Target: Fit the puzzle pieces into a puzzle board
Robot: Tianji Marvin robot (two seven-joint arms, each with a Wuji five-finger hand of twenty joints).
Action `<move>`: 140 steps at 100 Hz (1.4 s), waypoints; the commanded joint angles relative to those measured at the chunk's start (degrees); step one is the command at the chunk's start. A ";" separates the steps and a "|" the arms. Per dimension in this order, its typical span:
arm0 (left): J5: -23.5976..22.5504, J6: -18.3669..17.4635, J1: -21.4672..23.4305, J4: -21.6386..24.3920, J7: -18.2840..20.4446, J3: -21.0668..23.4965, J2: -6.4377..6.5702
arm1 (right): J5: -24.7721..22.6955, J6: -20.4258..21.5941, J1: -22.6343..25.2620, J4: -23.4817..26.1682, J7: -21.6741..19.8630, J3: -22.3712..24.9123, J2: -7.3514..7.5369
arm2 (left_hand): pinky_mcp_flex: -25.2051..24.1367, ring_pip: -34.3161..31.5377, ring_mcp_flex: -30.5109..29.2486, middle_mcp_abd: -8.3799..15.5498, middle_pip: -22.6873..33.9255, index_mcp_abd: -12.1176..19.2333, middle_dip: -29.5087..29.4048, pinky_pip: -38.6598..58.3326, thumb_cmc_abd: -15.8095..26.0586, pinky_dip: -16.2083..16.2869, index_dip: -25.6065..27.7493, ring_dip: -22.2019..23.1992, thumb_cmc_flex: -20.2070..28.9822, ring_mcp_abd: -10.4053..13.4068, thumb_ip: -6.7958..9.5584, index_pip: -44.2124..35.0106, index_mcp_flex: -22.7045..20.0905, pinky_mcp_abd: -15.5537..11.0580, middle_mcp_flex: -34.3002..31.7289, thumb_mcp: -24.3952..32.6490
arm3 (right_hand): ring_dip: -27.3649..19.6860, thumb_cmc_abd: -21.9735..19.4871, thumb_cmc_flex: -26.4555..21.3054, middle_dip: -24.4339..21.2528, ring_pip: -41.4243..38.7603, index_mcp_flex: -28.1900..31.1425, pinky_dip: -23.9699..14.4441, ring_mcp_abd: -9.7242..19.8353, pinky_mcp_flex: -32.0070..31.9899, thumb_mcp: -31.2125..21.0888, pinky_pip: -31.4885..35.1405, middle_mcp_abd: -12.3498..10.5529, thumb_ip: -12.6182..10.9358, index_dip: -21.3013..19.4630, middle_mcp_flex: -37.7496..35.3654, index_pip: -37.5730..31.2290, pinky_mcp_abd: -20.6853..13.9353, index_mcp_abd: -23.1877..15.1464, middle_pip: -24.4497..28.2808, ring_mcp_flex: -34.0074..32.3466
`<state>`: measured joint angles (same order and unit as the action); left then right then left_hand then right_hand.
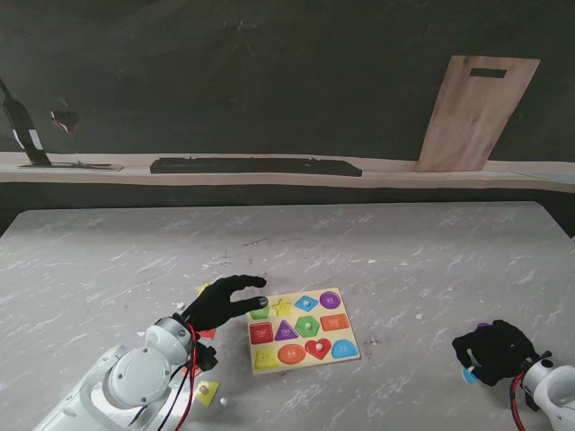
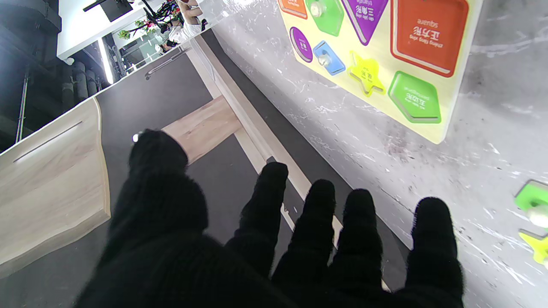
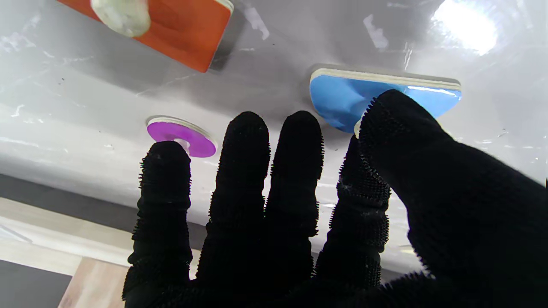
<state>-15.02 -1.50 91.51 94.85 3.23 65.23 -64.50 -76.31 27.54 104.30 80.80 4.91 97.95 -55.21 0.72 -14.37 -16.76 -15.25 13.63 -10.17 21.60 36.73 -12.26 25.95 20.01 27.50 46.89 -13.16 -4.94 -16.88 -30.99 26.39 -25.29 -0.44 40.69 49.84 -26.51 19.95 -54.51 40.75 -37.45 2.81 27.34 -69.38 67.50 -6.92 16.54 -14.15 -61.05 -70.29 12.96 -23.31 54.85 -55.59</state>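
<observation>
One puzzle board (image 1: 303, 332) (twelve coloured shapes), two hands.

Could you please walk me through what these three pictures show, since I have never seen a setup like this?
This is a two-armed robot with black-gloved five-finger hands. The wide picture looks down from its stand onto a grey marble-patterned table; the other two come from wrist cameras and appear upside down. In the middle lies a yellow wooden puzzle board with coloured shape recesses. The left hand hovers open beside it, holding nothing. The right hand is over loose pieces: a blue semicircular piece, a small purple round piece and an orange piece. It grips the blue one.
</observation>
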 commanded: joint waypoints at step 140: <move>-0.32 -3.28 2.04 1.87 0.88 1.73 0.35 | 22.64 -5.97 -16.08 1.80 -6.70 -26.24 -4.13 | -0.79 0.16 0.94 0.57 -0.91 1.62 -0.46 0.51 1.06 0.51 -0.22 -0.26 0.72 0.72 1.49 0.97 -0.25 -6.14 0.22 -1.33 | 1.36 3.34 -5.29 -0.67 -7.91 7.73 -0.61 -4.89 1.18 -2.77 7.35 8.21 -2.04 1.93 -4.45 0.13 3.87 10.65 2.51 -4.29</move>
<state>-15.28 -4.36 93.21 96.05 3.75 66.98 -64.31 -53.65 21.23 88.31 82.51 -1.31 72.50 -58.60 0.71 -14.37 -16.76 -15.25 13.63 -10.17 21.60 36.74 -12.21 25.95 20.01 27.50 46.89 -13.16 -4.94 -16.88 -30.99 26.39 -25.29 -0.44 41.42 54.18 -29.44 18.74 -60.68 47.69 -37.43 -2.05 28.91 -70.61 72.90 -1.77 16.61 -10.53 -65.91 -68.87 15.46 -11.88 55.74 -60.45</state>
